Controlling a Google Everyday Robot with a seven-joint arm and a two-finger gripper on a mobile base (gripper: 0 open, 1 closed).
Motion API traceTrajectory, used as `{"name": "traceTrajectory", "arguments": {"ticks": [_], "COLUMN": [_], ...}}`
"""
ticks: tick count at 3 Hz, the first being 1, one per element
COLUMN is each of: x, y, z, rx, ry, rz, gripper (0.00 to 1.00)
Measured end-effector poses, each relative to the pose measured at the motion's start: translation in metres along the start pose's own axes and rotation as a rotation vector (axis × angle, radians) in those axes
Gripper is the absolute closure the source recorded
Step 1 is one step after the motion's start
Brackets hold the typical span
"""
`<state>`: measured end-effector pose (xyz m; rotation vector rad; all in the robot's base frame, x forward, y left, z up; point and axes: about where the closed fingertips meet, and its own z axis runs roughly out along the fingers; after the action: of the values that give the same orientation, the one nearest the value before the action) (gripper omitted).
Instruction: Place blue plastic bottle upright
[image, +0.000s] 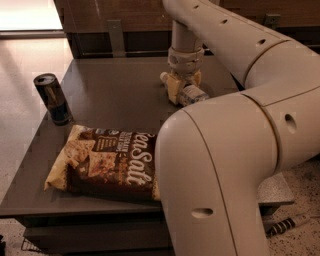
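In the camera view, my end effector (184, 86) is down at the far side of the desk (115, 95), at about 1 o'clock from the desk's middle, hanging straight below my wrist. It sits over the blue plastic bottle (196, 94), which lies on its side on the desk top, not upright. The bottle's white cap (163, 77) pokes out toward 10 o'clock from my end effector, and its clear ribbed body with the pale label runs out toward 4 o'clock, ending just beside the big curved shell of my arm (225, 165). I straddle the bottle near its neck end, but I cannot tell whether I am pinching it or only standing around it. My arm fills the right half of the view, its lower link covering the desk's near right corner. A dark slim can (52, 98) stands upright at the desk's left edge, at about 9 o'clock, well apart from the bottle. 1 brown snack bag (107, 162) lies flat at about 7 o'clock, near the front edge, its right end tucked behind my arm and its upper left corner near the can.
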<state>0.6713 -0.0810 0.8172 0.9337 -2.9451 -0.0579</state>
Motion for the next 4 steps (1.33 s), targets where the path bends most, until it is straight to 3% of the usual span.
{"name": "traceTrajectory", "arguments": {"ticks": [1,3,4], "x": [0.0,-0.006,-0.008], "y": [0.0,-0.002,-0.004], "z": [-0.001,0.0,-0.033], "rx": [0.0,0.006,0.069], "ry": [0.0,-0.019,-0.056], "rz": [0.0,0.0,-0.044], "gripper": [0.95,1.0,1.0]}}
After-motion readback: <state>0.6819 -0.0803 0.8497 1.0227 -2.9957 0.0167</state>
